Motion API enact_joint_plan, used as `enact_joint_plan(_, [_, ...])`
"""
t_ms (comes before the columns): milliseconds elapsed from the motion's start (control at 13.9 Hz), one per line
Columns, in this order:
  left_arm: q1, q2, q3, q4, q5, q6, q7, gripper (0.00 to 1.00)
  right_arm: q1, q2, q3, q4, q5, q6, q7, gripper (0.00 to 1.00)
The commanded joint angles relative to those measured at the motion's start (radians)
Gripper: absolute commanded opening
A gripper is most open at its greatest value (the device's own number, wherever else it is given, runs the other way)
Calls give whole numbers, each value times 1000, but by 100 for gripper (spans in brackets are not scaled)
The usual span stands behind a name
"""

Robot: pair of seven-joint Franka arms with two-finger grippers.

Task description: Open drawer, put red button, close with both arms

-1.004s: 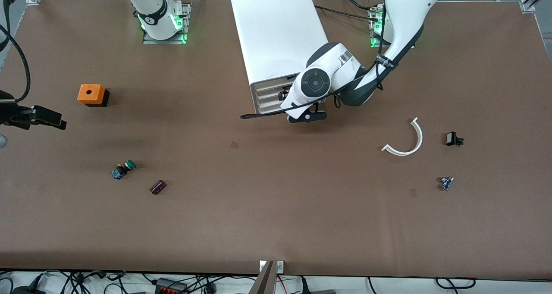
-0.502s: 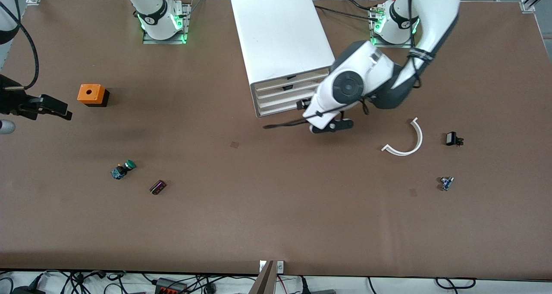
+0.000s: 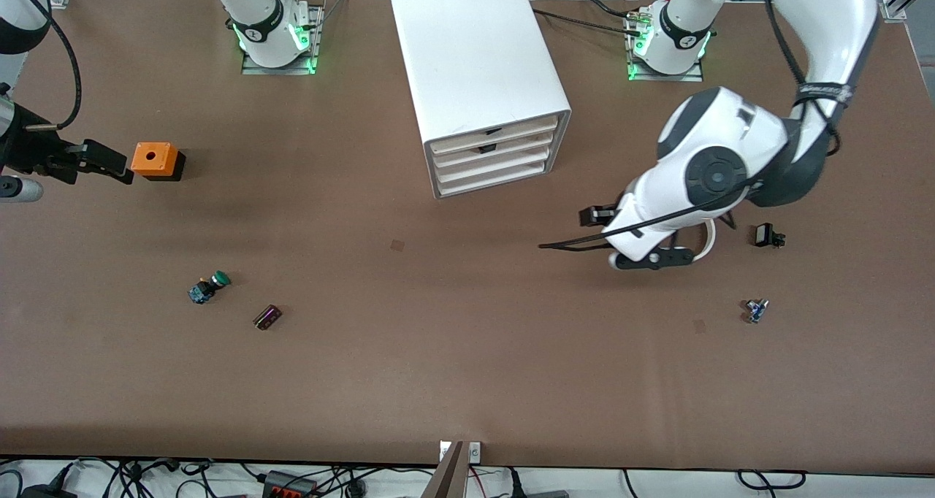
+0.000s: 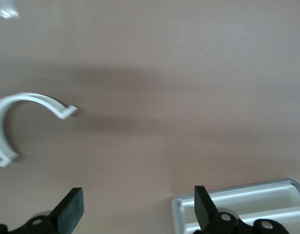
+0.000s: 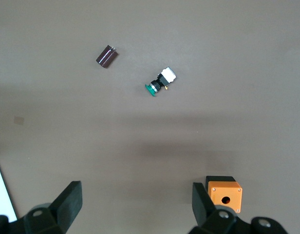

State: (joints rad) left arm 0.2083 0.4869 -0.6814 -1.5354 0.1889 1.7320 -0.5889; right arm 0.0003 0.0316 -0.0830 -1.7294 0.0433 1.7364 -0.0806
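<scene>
I have the left gripper spread wide and holding nothing, over the curved white strip, at about four o'clock from the cabinet in the front view. The middle drawer sits flush with its neighbours. The right gripper, likewise released, hangs at nine o'clock of the orange box. I cannot tell which small part is the red button.

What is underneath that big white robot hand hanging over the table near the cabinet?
Under the open left gripper lies bare brown table and a curved white strip, which the arm partly covers in the front view. The strip's covered part cannot be seen there.
</scene>
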Motion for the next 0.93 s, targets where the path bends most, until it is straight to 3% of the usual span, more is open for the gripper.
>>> enact_joint_plan(0, [28,-31,-15,52,81,-101,69,100,-3,-35,8,-41,-13,29,-7,100])
enact_joint_plan(574, [127,-36,-18,185,109,-216,380,100,-2,-29,8,-29,-14,22,-7,100])
enact_joint_plan(861, [151,-37,-9,291,104,-340,483,100,-2,-25,6,-18,-13,15,-7,100])
